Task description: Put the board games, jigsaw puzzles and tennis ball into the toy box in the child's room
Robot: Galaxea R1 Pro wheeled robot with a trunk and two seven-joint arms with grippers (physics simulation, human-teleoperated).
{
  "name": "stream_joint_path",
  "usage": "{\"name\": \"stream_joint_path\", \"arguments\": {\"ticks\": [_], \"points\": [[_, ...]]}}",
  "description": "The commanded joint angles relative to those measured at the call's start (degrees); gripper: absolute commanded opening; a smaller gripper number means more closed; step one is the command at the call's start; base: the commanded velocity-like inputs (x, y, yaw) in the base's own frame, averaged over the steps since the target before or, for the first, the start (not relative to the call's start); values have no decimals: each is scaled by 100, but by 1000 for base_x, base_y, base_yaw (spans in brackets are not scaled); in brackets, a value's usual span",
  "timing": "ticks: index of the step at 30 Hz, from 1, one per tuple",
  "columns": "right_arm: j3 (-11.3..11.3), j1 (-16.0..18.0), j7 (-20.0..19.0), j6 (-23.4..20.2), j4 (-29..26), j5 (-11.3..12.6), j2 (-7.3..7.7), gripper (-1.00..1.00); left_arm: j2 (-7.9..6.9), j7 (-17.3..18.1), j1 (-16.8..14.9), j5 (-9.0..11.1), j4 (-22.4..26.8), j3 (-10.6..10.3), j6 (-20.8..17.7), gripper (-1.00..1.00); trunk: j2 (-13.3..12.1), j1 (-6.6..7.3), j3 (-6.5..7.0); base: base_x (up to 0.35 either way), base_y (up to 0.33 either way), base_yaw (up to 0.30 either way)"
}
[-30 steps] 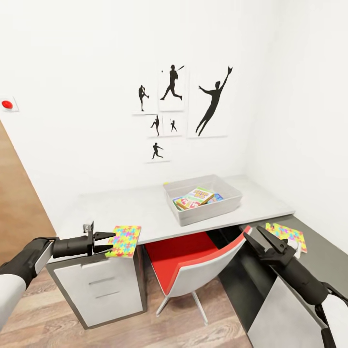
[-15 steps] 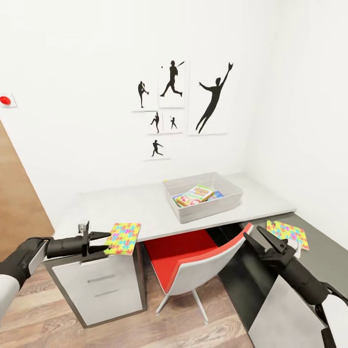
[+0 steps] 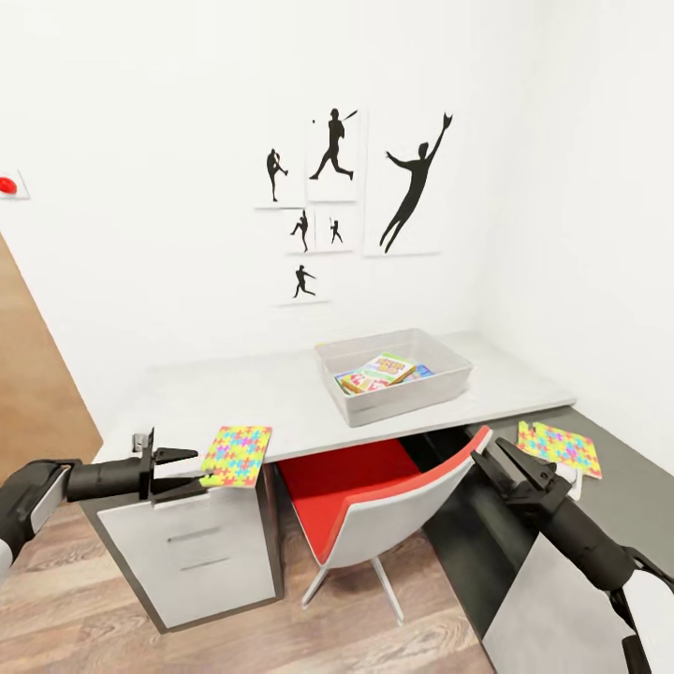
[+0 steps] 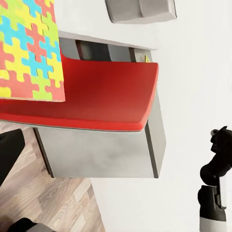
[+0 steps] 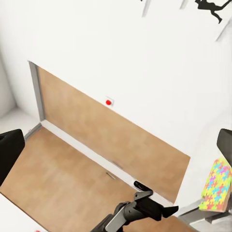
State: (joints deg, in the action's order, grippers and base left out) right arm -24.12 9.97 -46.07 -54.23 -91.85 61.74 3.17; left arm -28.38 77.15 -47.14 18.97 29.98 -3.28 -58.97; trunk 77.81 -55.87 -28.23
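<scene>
One jigsaw puzzle (image 3: 237, 456) (image 4: 26, 48) lies flat on the front left corner of the table (image 3: 281, 402). My left gripper (image 3: 198, 470) is open, level with the puzzle, its tips just at the puzzle's near edge. The other jigsaw puzzle (image 3: 559, 447) rests on the lower dark side desk (image 3: 627, 487) at the right. The toy box (image 3: 398, 396) stands at the middle of the table with board games (image 3: 379, 372) inside. My right gripper (image 3: 489, 451) hangs open and empty beside the chair back. The right wrist view catches the left gripper (image 5: 159, 210) and the puzzle (image 5: 216, 186). The tennis ball and the bed are out of view.
A red-and-white chair (image 3: 374, 496) is tucked under the table between my arms. The drawer unit (image 3: 187, 552) stands below the left gripper. Black sports silhouettes (image 3: 356, 197) hang on the white wall. A wooden door (image 3: 37, 402) is at the left.
My left gripper has drawn back to the left, away from the puzzle, which stays on the table corner. The view has shifted slightly. The right arm has not moved.
</scene>
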Motion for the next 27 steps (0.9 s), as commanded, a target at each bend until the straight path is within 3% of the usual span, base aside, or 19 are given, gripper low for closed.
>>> {"name": "stream_joint_path", "arguments": {"ticks": [1, 13, 27], "points": [[-5, 5, 15, -26, 0, -4, 0, 100, -31, 18, -6, 28, -2, -32, -63, 100, 45, -23, -25, 0, 0, 0], [-5, 5, 114, -26, 0, -4, -3, 100, -109, 19, -6, 28, -1, -32, -93, 100, 527, -286, -240, 0, 0, 0], [-5, 5, 116, -26, 0, -4, -4, 100, -104, -31, -10, 28, -3, -32, -83, 100, 1088, -594, -491, 0, 0, 0]]}}
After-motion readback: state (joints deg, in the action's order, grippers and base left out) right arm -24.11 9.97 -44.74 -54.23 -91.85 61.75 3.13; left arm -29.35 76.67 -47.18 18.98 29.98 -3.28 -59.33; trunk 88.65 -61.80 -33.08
